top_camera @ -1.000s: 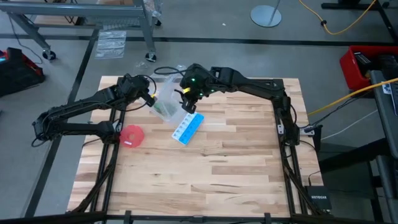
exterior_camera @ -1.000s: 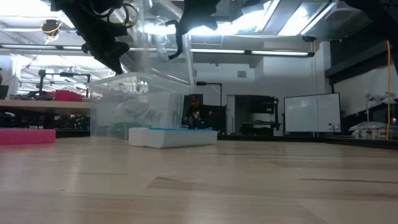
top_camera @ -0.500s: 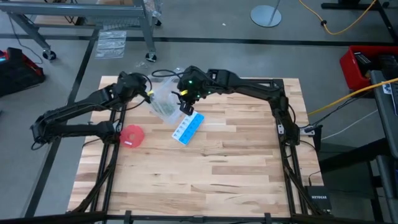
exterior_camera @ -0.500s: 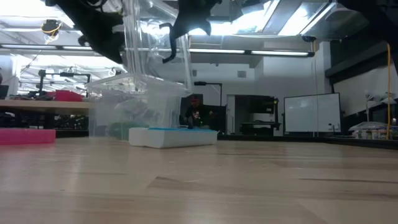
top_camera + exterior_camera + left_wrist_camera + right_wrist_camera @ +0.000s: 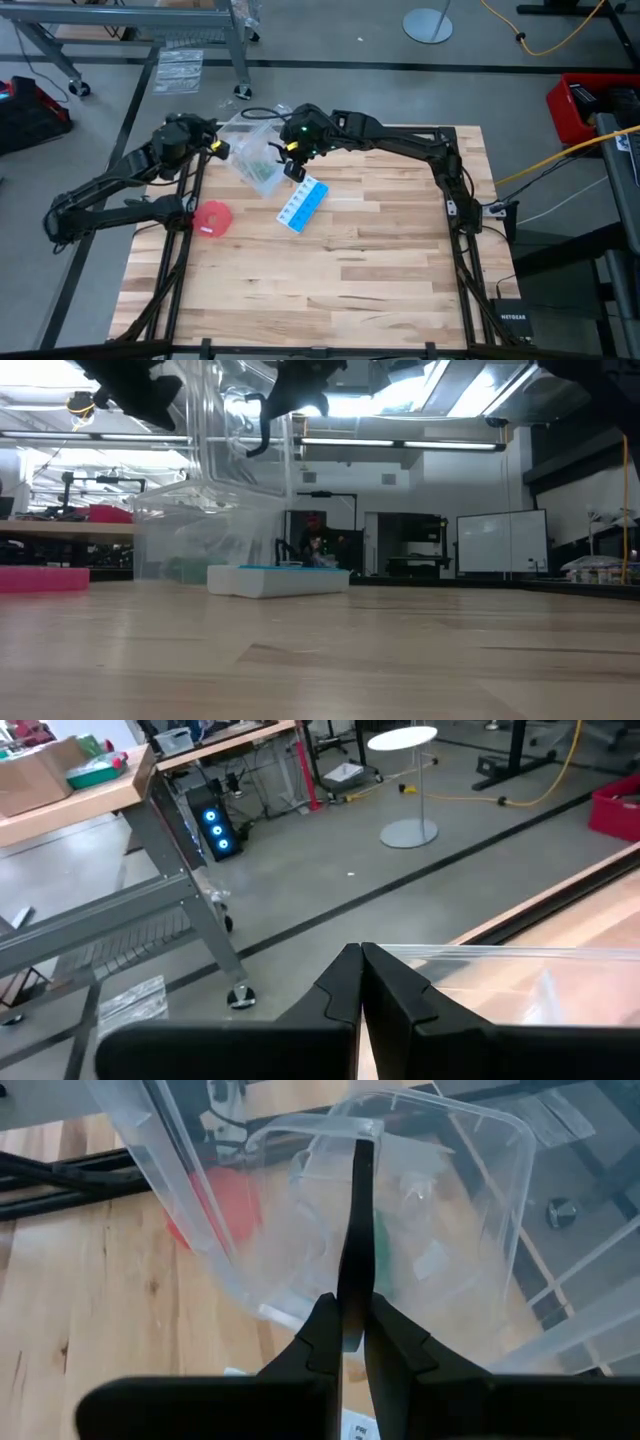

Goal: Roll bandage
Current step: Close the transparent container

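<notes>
Right claw [image 5: 345,1315] is clamped narrow on the wall of the clear plastic box [image 5: 255,160]; left claw [image 5: 361,982] is shut on nothing, close beside the clear plastic [image 5: 500,957]. The bandage [image 5: 378,1245] lies inside the box at the counter's [image 5: 340,270] far-left corner. Judgement: steady the box, part the lid slowly, avoid tipping contents.

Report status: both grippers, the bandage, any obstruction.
Left gripper shut and empty, raised. Right gripper shut on clear box rim. Bandage inside box, untouched. Pill box alongside, not blocking.
</notes>
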Robot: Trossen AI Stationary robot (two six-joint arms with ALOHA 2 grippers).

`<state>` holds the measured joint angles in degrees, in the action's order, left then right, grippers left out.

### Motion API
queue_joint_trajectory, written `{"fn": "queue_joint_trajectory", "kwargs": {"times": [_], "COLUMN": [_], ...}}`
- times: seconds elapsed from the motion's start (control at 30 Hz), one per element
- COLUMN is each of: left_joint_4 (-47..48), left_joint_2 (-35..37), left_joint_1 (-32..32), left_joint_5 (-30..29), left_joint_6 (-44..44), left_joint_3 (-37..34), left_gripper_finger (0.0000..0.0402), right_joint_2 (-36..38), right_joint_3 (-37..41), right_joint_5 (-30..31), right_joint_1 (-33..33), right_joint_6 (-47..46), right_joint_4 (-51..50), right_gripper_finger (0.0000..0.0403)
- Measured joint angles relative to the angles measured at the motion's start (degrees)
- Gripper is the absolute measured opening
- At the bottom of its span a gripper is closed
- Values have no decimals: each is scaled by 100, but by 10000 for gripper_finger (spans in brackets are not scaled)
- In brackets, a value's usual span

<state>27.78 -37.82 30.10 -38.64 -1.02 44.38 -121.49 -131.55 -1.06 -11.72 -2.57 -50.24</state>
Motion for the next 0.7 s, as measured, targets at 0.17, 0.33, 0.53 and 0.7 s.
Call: {"fn": "queue_joint_trajectory", "kwargs": {"times": [0.17, 0.33, 0.53, 0.7], "left_joint_4": [92, 400, 507, 498], "left_joint_2": [30, -113, -407, -913], "left_joint_1": [1, 37, 502, 1118], "left_joint_5": [80, -67, -467, -439], "left_joint_6": [-1, -2, -92, -53], "left_joint_3": [3, 3, 5, 5], "left_gripper_finger": [3, 3, 1, 1], "right_joint_2": [0, 0, 0, 0], "right_joint_3": [0, 0, 0, 0], "right_joint_5": [-38, -98, -158, -304], "right_joint_1": [-96, -110, -105, -105], "right_joint_6": [-4, -4, -8, -11], "right_joint_4": [-5, 94, 89, 58], "right_gripper_finger": [27, 27, 27, 27]}}
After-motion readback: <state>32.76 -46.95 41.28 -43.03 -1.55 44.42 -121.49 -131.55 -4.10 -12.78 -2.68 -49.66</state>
